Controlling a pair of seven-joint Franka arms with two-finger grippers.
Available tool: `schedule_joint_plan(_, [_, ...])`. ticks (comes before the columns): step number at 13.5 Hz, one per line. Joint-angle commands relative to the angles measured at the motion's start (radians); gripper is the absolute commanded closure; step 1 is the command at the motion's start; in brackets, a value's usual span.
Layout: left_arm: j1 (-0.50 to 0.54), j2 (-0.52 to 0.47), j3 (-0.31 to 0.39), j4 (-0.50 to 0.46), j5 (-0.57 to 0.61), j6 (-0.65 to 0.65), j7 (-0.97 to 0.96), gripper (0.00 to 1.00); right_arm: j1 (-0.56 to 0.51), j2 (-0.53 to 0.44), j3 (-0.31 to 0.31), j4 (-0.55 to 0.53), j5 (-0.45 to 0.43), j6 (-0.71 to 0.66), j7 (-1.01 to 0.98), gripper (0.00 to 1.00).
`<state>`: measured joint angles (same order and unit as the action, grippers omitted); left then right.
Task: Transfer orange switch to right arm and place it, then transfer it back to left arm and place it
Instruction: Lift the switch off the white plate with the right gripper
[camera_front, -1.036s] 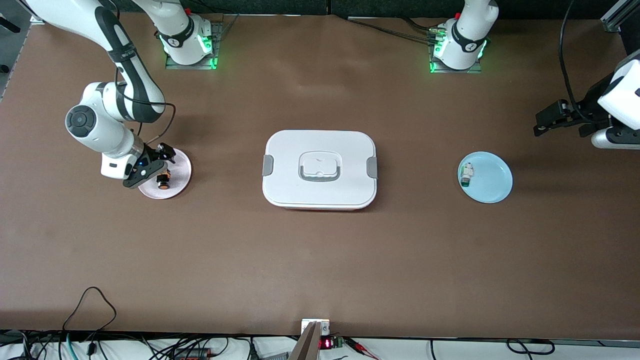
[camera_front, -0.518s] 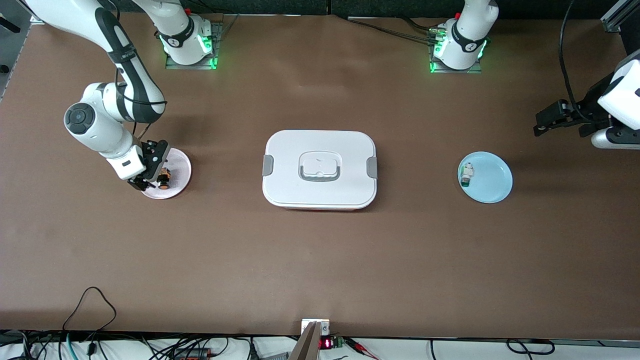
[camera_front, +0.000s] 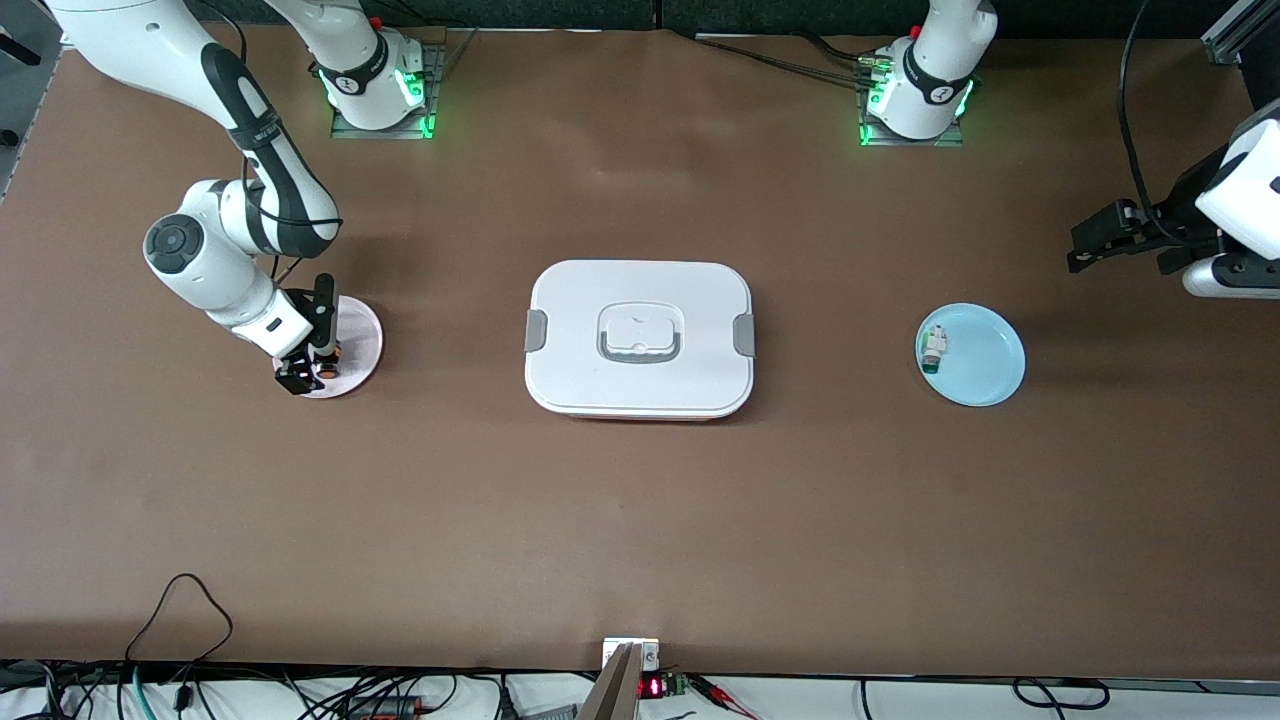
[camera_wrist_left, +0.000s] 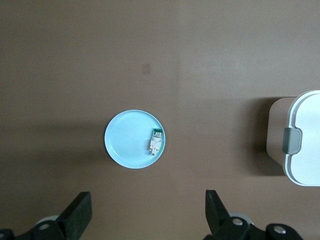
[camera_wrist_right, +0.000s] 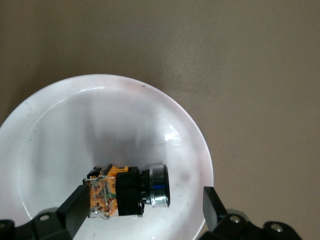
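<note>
The orange switch (camera_wrist_right: 127, 192) lies on its side on a pale pink plate (camera_wrist_right: 100, 120) at the right arm's end of the table. My right gripper (camera_wrist_right: 144, 207) is open and low over that plate, one finger on each side of the switch. In the front view the right gripper (camera_front: 312, 352) covers most of the switch (camera_front: 333, 351) on the plate (camera_front: 358, 335). The white box (camera_front: 640, 340) sits in the middle of the table, its corner (camera_wrist_left: 302, 145) also in the left wrist view. My left gripper (camera_front: 1090, 240) waits open, high over the left arm's end of the table, with nothing between its fingers (camera_wrist_left: 80, 212).
A light blue plate (camera_front: 985, 362) lies between the box and the left arm's end, holding a small white-and-green component (camera_front: 933, 350). From the left wrist the same plate (camera_wrist_left: 127, 140) and component (camera_wrist_left: 155, 141) show. Cables (camera_front: 180, 600) trail along the table's near edge.
My right wrist has turned and come down, so its open fingers now straddle the switch. The switch, the box and the left arm have not moved.
</note>
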<state>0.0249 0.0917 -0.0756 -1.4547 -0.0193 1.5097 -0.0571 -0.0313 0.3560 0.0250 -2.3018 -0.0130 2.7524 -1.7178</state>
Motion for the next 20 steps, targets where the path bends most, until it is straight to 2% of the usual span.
schedule_joint_plan(1, [0.007,0.002,-0.007,0.007,0.012,0.001,0.006,0.00,-0.009,-0.009,0.006,0.001,-0.010,-0.043,-0.031,0.00])
schedule_joint_plan(12, [0.009,0.002,-0.007,0.005,0.012,0.000,0.006,0.00,-0.019,0.004,0.006,-0.013,-0.002,-0.045,-0.105,0.00])
schedule_joint_plan(20, [0.009,0.002,-0.007,0.005,0.012,0.000,0.006,0.00,-0.016,0.040,0.006,-0.019,-0.002,0.016,-0.105,0.00])
